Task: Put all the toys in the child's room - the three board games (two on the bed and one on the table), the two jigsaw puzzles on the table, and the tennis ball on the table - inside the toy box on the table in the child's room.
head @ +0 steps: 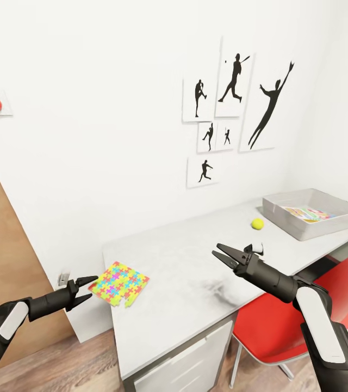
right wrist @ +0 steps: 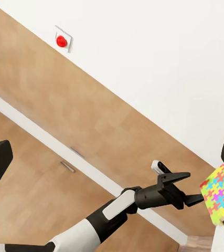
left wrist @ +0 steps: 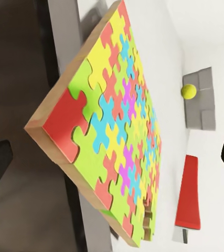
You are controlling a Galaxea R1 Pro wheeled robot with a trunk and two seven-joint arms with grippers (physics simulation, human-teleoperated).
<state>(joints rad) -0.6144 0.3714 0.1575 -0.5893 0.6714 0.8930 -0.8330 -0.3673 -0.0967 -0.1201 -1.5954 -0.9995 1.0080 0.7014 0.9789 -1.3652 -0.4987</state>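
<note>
Jigsaw puzzle (head: 118, 283): lying flat at the table's (head: 196, 283) left edge, one edge overhanging, likely so fingers can get under it. Left gripper (head: 87, 288): spread wide, lining up just beside that edge. Right gripper (head: 224, 257): hovering parted, holding nothing. Tennis ball (head: 257, 223): sitting near the toy box (head: 304, 231), which is already holding a printed game box (head: 307, 213).
</note>
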